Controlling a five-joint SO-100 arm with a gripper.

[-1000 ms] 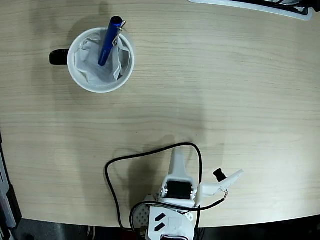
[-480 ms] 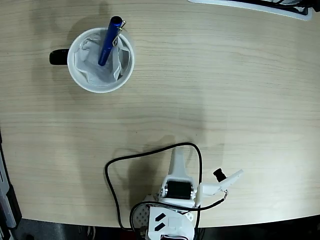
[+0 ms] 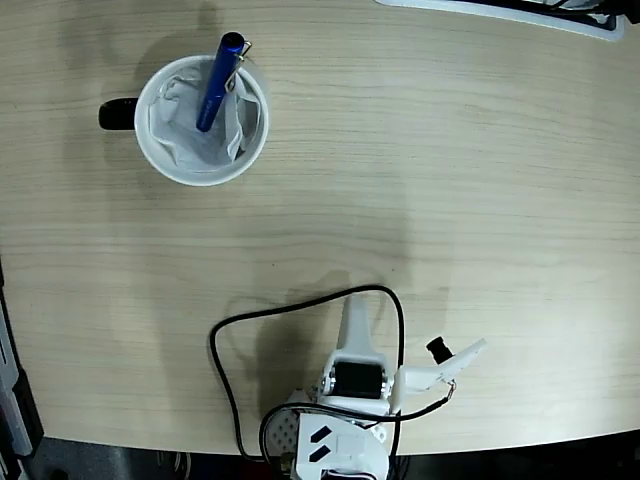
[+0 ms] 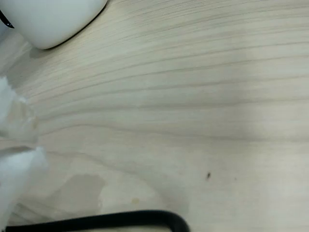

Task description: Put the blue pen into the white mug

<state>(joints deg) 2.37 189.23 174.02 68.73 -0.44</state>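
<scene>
Blue pen (image 3: 216, 83) already inside white mug (image 3: 250, 145), tip down in the crumpled paper lining (image 3: 228, 138), clip end leaning on the far rim, so task looks done. Arm folded back at near desk (image 3: 450, 180) edge, well apart from mug. Hand (image 3: 400, 340) holding nothing; spread hard to tell.

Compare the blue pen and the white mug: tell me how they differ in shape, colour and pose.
The blue pen is slim and glossy blue with a silver clip; the white mug is round and white with a black handle. The pen leans tilted, its capped end poking over the rim; the mug stands upright on the wooden table. The pen is the contents, the mug the paper-lined holder. Both sit together, far from the arm.
</scene>
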